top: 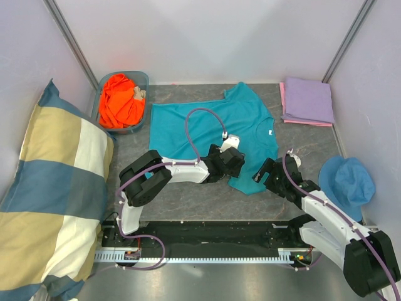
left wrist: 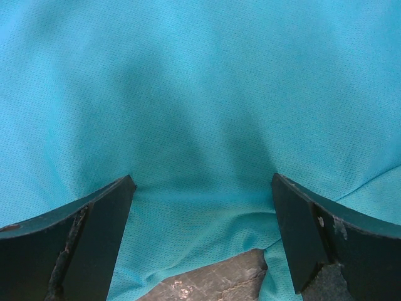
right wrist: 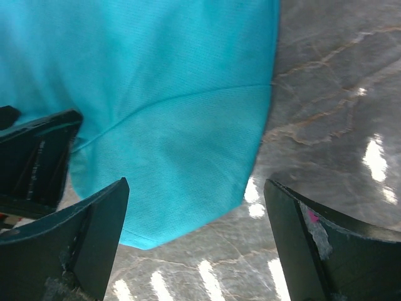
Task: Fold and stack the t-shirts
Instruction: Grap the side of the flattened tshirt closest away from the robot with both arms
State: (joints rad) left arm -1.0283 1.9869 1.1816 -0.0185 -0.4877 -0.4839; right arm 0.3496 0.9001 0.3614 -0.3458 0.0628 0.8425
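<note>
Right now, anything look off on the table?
Nothing spilled or damaged. The teal t-shirt lies spread but slightly askew, cloth puckered between the left fingers. The orange t-shirt sits wadded in the bin at the far left, unlike the neatly folded lavender t-shirt far right.

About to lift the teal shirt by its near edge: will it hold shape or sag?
Probably sags: the teal shirt lies flat with soft creases. Its fine knit looks thin, likely light. The table looks glossy, so a push may slide it.
</note>
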